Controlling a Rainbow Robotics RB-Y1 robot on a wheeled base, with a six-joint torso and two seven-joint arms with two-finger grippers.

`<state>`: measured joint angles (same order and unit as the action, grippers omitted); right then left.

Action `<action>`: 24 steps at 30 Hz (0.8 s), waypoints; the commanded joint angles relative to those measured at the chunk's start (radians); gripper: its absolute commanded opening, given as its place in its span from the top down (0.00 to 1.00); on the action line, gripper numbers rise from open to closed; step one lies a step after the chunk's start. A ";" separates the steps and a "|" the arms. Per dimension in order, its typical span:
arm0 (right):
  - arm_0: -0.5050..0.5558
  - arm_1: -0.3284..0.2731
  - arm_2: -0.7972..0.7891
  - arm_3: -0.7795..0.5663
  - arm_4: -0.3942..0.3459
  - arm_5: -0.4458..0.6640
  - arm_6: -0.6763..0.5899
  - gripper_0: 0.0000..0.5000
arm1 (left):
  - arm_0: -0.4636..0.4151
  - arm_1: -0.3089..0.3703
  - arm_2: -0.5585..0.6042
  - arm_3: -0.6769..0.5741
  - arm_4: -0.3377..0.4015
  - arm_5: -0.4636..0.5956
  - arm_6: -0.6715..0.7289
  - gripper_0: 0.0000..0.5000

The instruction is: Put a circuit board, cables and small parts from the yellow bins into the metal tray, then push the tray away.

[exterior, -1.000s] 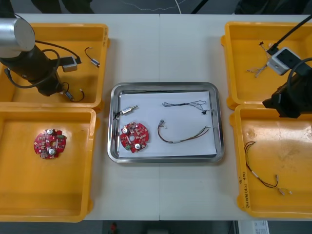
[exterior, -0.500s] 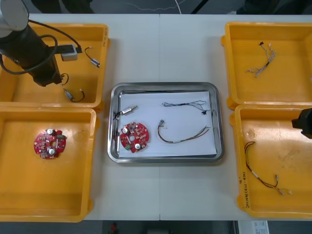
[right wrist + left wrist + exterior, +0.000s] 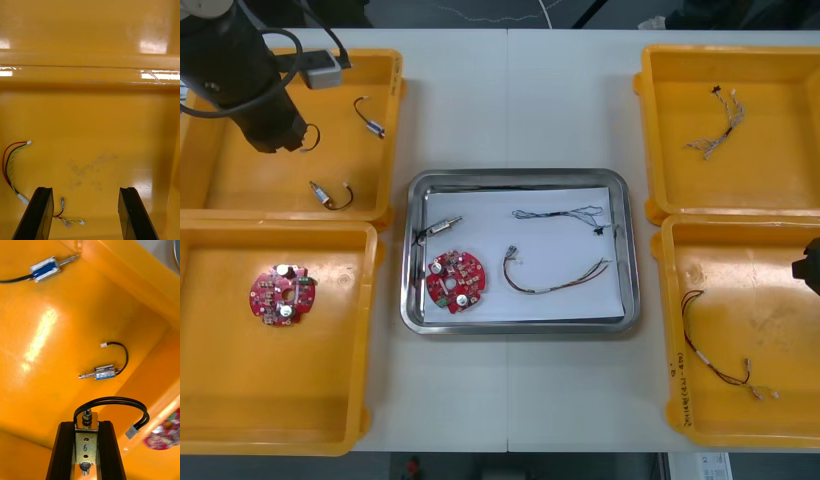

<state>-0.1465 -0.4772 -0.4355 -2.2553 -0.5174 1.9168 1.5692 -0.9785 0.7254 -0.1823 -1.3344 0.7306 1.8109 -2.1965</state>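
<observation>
My left gripper [image 3: 284, 140] hangs over the far left yellow bin [image 3: 380, 65]. In the left wrist view the left gripper [image 3: 86, 424] is shut on a small metal part [image 3: 85, 442] whose looped black cable [image 3: 116, 402] hangs free. Two more small metal parts [image 3: 102, 372] [image 3: 45, 269] lie on the bin floor below. The metal tray [image 3: 520, 178] at the centre holds a red circuit board [image 3: 455, 282], a small metal part [image 3: 445, 226] and two cables [image 3: 565, 213] [image 3: 555, 275]. My right gripper [image 3: 84, 195] stands open above the near right bin, beside a red, black and yellow cable [image 3: 11, 168].
A second circuit board [image 3: 282, 294] lies in the near left bin [image 3: 370, 330]. The far right bin [image 3: 650, 120] holds a thin twisted cable [image 3: 720, 125]. The right arm [image 3: 810, 268] shows at the right edge over the near right bin [image 3: 672, 330].
My left arm has risen and drawn back toward the far edge with the small metal part. My right arm has pulled away from the far right bin to the right edge.
</observation>
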 commanded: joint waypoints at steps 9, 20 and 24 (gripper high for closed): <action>0.015 -0.034 -0.014 0.057 -0.009 0.003 -0.034 0.00 | -0.042 -0.090 0.024 -0.174 -0.002 0.109 0.282 1.00; 0.013 -0.040 -0.025 0.057 -0.012 0.003 -0.040 0.00 | -0.048 -0.184 -0.100 -0.267 0.000 0.109 0.538 1.00; 0.015 -0.040 -0.029 0.057 -0.007 0.003 -0.035 0.00 | -0.054 -0.216 -0.155 -0.308 0.003 0.109 0.643 1.00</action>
<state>-0.1461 -0.4786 -0.4356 -2.1887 -0.5216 1.9168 1.5690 -0.9792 0.5456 -0.2919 -1.5880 0.7309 1.9114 -1.6449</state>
